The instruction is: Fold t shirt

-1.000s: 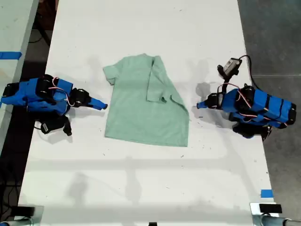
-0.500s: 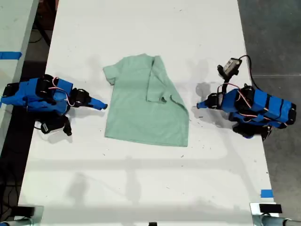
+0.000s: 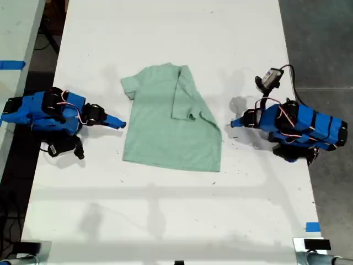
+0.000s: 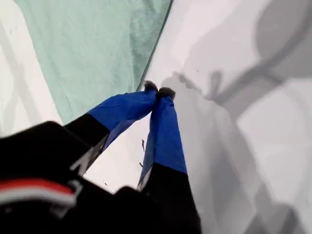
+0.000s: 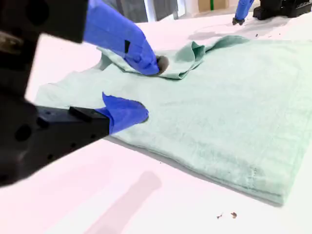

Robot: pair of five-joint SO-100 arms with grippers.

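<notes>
The pale mint-green t shirt [image 3: 160, 127] lies flat in the middle of the white table [image 3: 165, 210]. Its side toward the exterior view's right is folded inward, with the sleeve lying on top. My first gripper [image 3: 235, 122] is shut and empty, just off the shirt's edge at the exterior view's right; the first wrist view shows its tips [image 4: 158, 91] closed beside the cloth [image 4: 92, 44]. My second gripper [image 3: 118, 125] rests at the shirt's other side. In the second wrist view it is open [image 5: 145, 87] over the near edge of the shirt [image 5: 229, 97], holding nothing.
A black unit on a cable [image 3: 270, 77] sits behind the first arm. A blue tape mark [image 3: 312, 227] lies near the table's front corner at the exterior view's right. Dark floor [image 3: 325, 44] borders that side, and another table [image 3: 11, 33] stands at the exterior view's left.
</notes>
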